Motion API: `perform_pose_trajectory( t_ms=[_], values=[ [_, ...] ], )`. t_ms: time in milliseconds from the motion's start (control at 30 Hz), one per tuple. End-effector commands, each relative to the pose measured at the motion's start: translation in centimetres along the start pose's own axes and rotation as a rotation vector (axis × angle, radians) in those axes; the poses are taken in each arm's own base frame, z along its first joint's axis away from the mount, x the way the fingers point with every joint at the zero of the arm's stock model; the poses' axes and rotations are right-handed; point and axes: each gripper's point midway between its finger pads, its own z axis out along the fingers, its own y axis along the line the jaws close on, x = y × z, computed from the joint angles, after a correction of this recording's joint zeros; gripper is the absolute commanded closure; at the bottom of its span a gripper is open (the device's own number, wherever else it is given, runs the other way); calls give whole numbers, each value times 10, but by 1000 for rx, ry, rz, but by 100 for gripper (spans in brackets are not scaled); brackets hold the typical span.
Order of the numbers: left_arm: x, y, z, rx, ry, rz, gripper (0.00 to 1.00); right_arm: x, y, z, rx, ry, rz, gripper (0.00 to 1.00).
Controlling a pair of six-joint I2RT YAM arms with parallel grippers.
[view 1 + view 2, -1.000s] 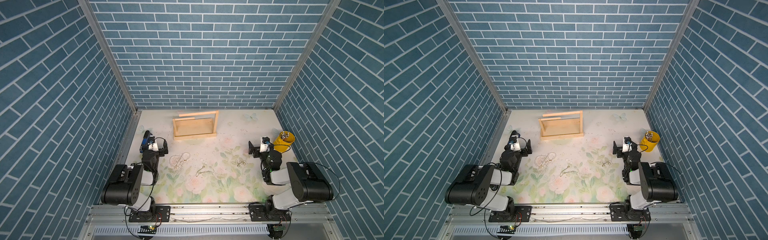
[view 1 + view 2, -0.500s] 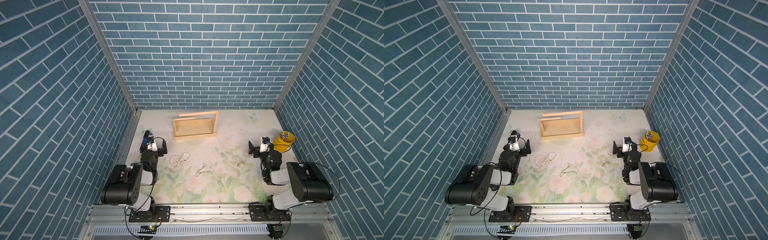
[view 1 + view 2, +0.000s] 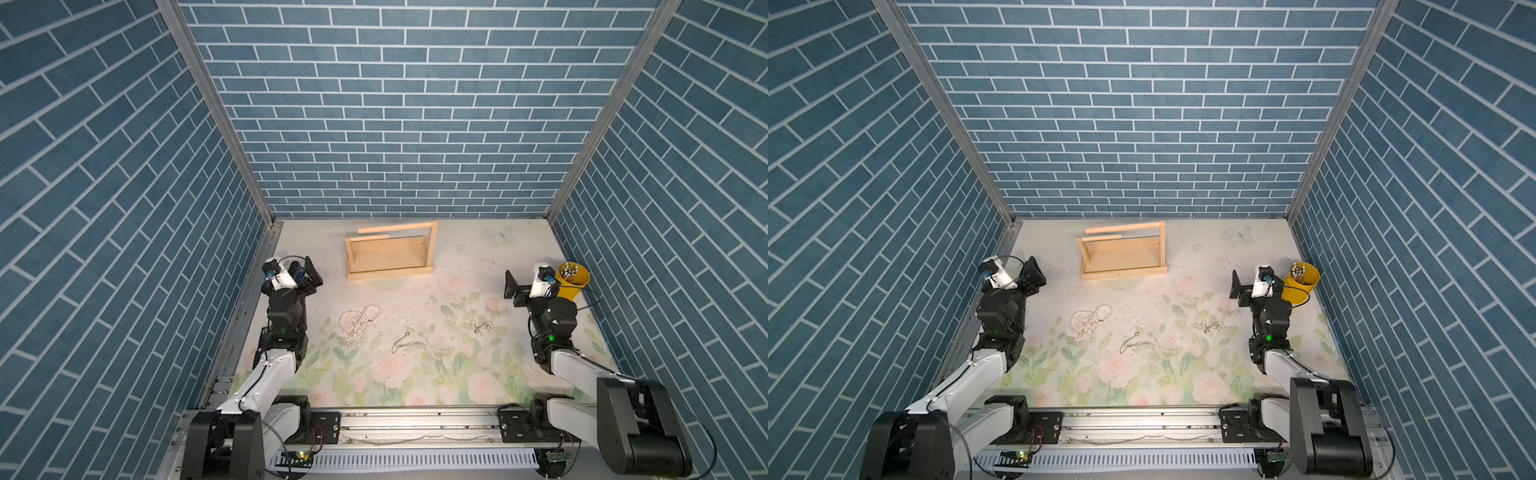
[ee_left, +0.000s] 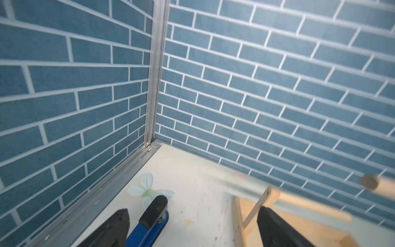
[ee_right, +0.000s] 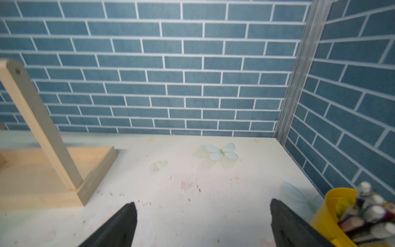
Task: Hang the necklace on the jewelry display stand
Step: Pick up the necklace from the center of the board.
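The jewelry display stand [image 3: 390,254] [image 3: 1121,253], a pale wooden frame, stands at the back middle of the floral mat. A white pearl necklace [image 3: 360,318] [image 3: 1090,319] lies coiled in front of it, near my left arm. A thin chain necklace [image 3: 405,343] [image 3: 1135,343] lies mid-mat, and another thin chain [image 3: 481,325] [image 3: 1211,326] lies nearer my right arm. My left gripper [image 3: 291,269] [image 3: 1014,271] [image 4: 192,216] is open and empty, left of the stand [image 4: 267,198]. My right gripper [image 3: 528,283] [image 3: 1253,283] [image 5: 203,213] is open and empty, right of the stand [image 5: 40,132].
A yellow cup [image 3: 574,279] [image 3: 1301,279] [image 5: 333,211] full of sticks stands right beside my right gripper. A blue piece with a black tip [image 4: 154,213] shows next to one left finger. Blue brick walls close in the left, back and right.
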Motion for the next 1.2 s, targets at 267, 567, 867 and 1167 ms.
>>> perform_pose_trajectory(
  t_ms=[267,567,867,1167],
  values=[
    [102,-35,-25,134,572,-241,0,64,35,-42,-14,596,382,18],
    [173,-179,-153,580,719,26,0,136,122,-65,-186,901,243,24],
    [205,-262,-243,834,777,177,3,169,145,-57,-190,999,192,33],
    [226,-282,-252,860,807,194,2,180,130,-65,-126,1037,121,42]
  ],
)
